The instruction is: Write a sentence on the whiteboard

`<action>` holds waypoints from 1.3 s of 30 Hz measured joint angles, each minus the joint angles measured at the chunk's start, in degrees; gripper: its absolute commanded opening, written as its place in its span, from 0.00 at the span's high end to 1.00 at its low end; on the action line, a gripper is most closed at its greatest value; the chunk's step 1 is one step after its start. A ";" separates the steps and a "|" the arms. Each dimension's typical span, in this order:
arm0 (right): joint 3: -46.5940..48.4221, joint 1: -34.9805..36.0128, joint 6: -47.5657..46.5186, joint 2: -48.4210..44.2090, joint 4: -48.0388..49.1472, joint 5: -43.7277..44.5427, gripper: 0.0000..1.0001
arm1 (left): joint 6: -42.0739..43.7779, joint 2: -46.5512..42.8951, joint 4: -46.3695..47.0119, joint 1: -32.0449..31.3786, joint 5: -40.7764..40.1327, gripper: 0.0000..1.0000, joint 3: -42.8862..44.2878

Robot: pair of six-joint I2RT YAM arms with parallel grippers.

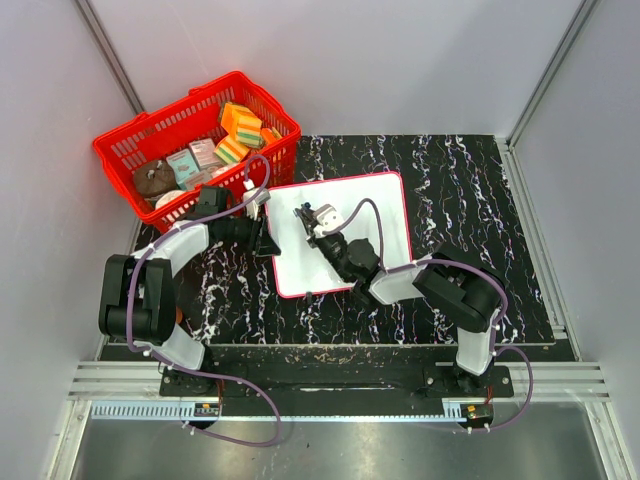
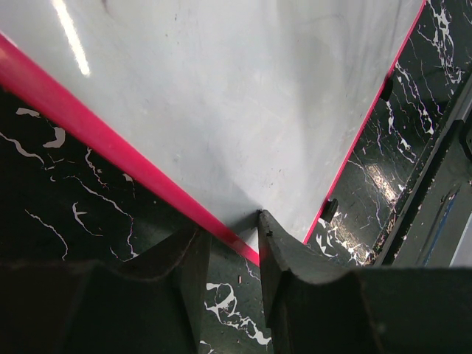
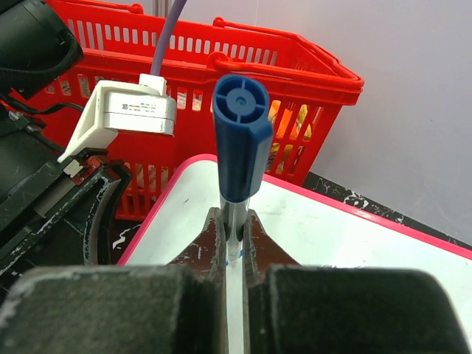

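Over the whiteboard [image 1: 350, 215], keep your right end effector [image 3: 234, 240] clamped on the marker [image 3: 240, 140] while the left end effector [image 2: 232, 240] pins the frame.

Right end effector [image 3: 234, 243] clamps blue marker [image 3: 240, 140] upright (cap end toward camera) over whiteboard [image 3: 332, 236]; red basket [image 3: 221, 81] behind

The top external view looks straight down from above and behind the arm bases, far enough to take in the whole whiteboard [image 1: 345, 235] and red basket [image 1: 195, 140]. The left wrist camera sits close behind the left gripper [image 2: 232, 236], facing down past its fingertips onto the board's red frame. The right wrist camera looks forward along the right gripper [image 3: 234, 243], past the blue marker [image 3: 241, 140] toward the basket. All three views share the whiteboard.
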 measured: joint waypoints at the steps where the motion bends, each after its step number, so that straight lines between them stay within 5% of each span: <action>1: -0.13 0.00 0.13 0.00 0.17 0.00 1.00 | 0.00 0.00 0.00 0.00 -0.02 0.67 0.00; 39: -7.08 0.00 4.42 -4.24 -0.87 -4.15 1.00 | 0.20 -0.02 -0.04 -0.09 -0.09 0.66 0.00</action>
